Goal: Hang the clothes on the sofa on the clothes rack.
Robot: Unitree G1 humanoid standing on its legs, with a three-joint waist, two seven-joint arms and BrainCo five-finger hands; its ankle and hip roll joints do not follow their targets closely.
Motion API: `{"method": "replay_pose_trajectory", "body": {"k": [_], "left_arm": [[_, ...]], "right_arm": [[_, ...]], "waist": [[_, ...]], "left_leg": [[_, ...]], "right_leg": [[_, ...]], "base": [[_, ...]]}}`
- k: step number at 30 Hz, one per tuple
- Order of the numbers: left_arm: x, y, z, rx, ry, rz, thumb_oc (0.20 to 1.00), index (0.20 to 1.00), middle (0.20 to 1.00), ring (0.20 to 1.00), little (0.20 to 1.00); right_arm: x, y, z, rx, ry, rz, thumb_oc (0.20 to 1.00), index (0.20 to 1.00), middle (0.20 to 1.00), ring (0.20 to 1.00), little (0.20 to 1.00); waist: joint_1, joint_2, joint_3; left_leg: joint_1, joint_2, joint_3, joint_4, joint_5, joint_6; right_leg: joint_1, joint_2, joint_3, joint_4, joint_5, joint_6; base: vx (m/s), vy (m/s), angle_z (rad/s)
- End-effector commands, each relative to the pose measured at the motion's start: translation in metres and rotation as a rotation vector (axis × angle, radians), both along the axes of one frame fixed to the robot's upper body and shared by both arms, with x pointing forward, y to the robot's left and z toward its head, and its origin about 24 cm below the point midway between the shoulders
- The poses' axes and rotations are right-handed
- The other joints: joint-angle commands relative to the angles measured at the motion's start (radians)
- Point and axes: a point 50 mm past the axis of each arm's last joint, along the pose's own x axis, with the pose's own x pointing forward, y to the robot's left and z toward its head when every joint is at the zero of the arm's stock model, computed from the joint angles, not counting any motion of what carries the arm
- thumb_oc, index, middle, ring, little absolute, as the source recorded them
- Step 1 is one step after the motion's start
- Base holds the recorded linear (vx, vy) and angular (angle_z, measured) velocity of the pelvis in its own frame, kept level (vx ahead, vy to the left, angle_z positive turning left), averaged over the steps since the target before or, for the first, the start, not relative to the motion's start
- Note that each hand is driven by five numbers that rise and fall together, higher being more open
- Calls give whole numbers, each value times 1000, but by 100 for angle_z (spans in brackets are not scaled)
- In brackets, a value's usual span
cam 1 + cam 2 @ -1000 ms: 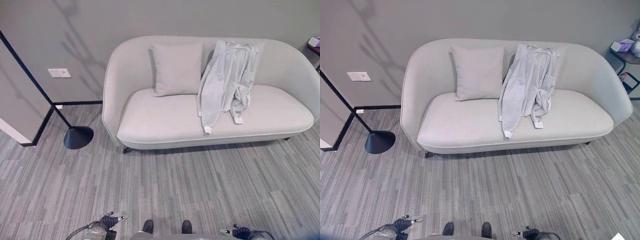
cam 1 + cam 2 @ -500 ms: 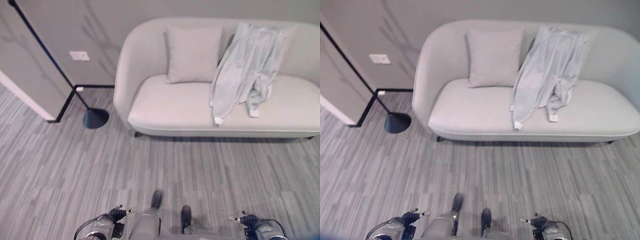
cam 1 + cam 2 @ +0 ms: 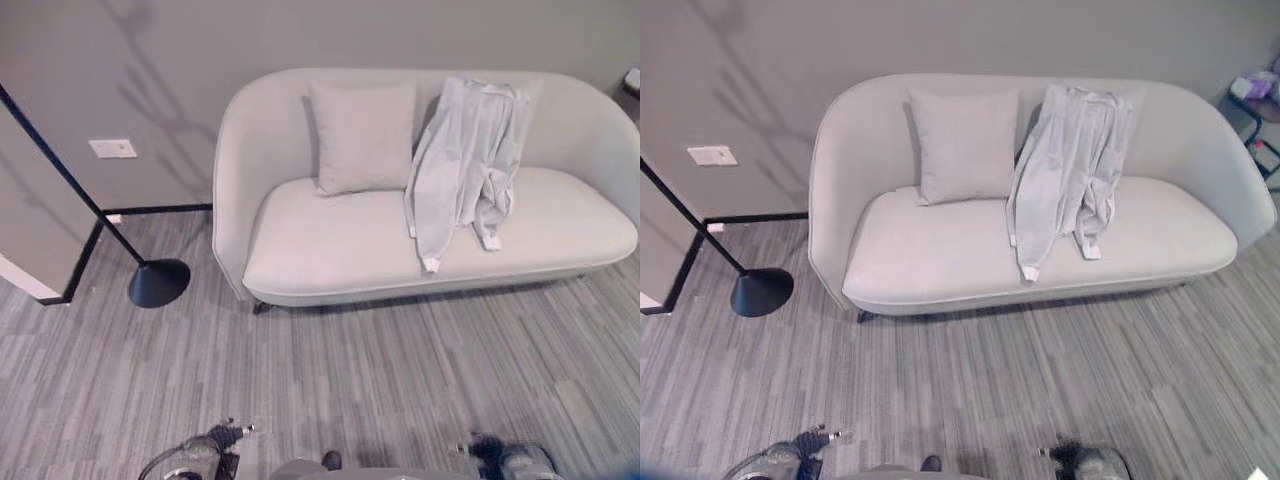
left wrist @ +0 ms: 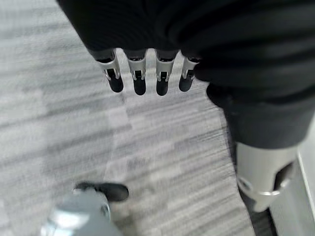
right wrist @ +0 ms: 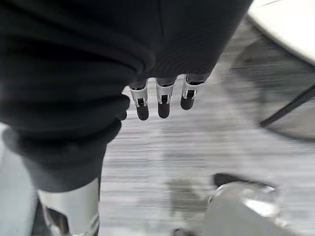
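I see a big pale sofa [image 3: 330, 250] in the upper middle of the frame, against a grey wall [image 3: 150, 60]. A light grey jacket [image 3: 462, 160] hangs over the sofa's back on the right side, and it spills down onto the seat. One sleeve reaches almost to the front edge of the seat. A square pillow [image 3: 362, 135] leans on the sofa's back just to the left of the jacket. At the left of the frame a black pole [image 3: 70, 180] slants down to a round black base [image 3: 158, 282] on the striped grey floor [image 3: 380, 370].

My left hand [image 3: 222, 438] is at the bottom left edge, low over the floor and far from the sofa. In its wrist view the fingers [image 4: 139, 78] point straight out and hold nothing. My right hand [image 3: 485, 450] is at the bottom right edge. Its fingers [image 5: 164, 102] are straight and loose too, with nothing in them.
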Motion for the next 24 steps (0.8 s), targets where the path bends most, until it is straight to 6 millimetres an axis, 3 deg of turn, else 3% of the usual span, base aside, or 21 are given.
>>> {"method": "replay_pose_trajectory", "body": {"k": [1,2,4,6,7,10,14,15,17,18,21,24], "left_arm": [[-1,18,6,53,-13,44,1000,1000,1000,1000,1000],[-2,20,6,56,-13,50,1000,1000,1000,1000,1000],[-3,20,6,55,-12,50,1000,1000,1000,1000,1000],[-5,20,5,52,-12,57,1000,1000,1000,1000,1000],[-4,22,6,55,-23,66,1000,1000,1000,1000,1000],[0,22,8,52,-43,84,1000,1000,1000,1000,1000],[7,22,10,54,-62,67,1000,1000,1000,1000,1000],[8,18,9,44,-62,56,1000,1000,1000,1000,1000],[6,17,8,41,-57,55,1000,1000,1000,1000,1000],[4,11,6,28,-52,39,1000,1000,1000,1000,1000],[3,5,4,8,-51,25,1000,1000,1000,1000,1000],[1,1,2,-2,-39,12,1000,1000,1000,1000,1000]], "right_arm": [[21,-12,11,-20,-87,-31,1000,1000,1000,1000,1000],[19,-14,11,-27,-80,-29,1000,1000,1000,1000,1000],[17,-14,10,-30,-71,-26,1000,1000,1000,1000,1000],[15,-15,10,-37,-60,-16,1000,1000,1000,1000,1000],[16,-14,10,-36,-60,-1,1000,1000,1000,1000,1000],[17,-15,10,-39,-51,22,1000,1000,1000,1000,1000],[15,-18,10,-50,-45,28,1000,1000,1000,1000,1000],[13,-23,11,-66,-42,16,1000,1000,1000,1000,1000],[11,-25,11,-72,-39,14,1000,1000,1000,1000,1000],[8,-27,11,-76,-41,5,1000,1000,1000,1000,1000],[3,-31,11,-84,-35,-12,1000,1000,1000,1000,1000],[-1,-36,11,-92,-34,-38,1000,1000,1000,1000,1000]], "waist": [[35,-4,56],[37,-11,49],[32,-13,51],[6,-4,68],[-16,9,95],[-51,23,133],[-79,-5,128],[-87,-9,105],[-90,-9,93],[-95,-10,77],[-102,-14,54],[-105,-24,49]], "left_leg": [[6,50,-25,-172,92,-138],[14,50,-26,-172,82,-137],[30,50,-31,-172,74,-134],[63,63,-39,-172,50,-122],[91,83,-48,-172,41,-116],[143,119,-72,-172,18,-117],[152,154,-101,-172,14,-110],[147,198,-101,-172,30,-110],[149,222,-99,-172,43,-108],[159,266,-79,-172,62,-106],[182,314,-43,-172,87,-100],[169,330,1,-106,96,-94]], "right_leg": [[139,-30,-42,-277,184,-67],[129,-52,-54,-371,186,-61],[122,-61,-61,-435,183,-59],[36,-51,-63,-557,180,-48],[-75,-34,-63,-578,169,-34],[-188,-18,-79,-578,169,-19],[-157,-12,-53,-578,215,-19],[-130,-2,-40,-578,239,-12],[-116,4,-38,-577,248,-10],[-93,20,-40,-564,252,-5],[-55,36,-48,-568,245,-4],[-15,37,-57,-575,242,-4]], "base": [[260,-46,10],[182,-40,-6],[191,-28,-6],[261,-53,-10],[241,-100,-14],[238,-156,22],[254,-336,67],[243,-382,114],[308,-399,34],[395,-475,37],[302,-348,56],[185,-248,13]]}}
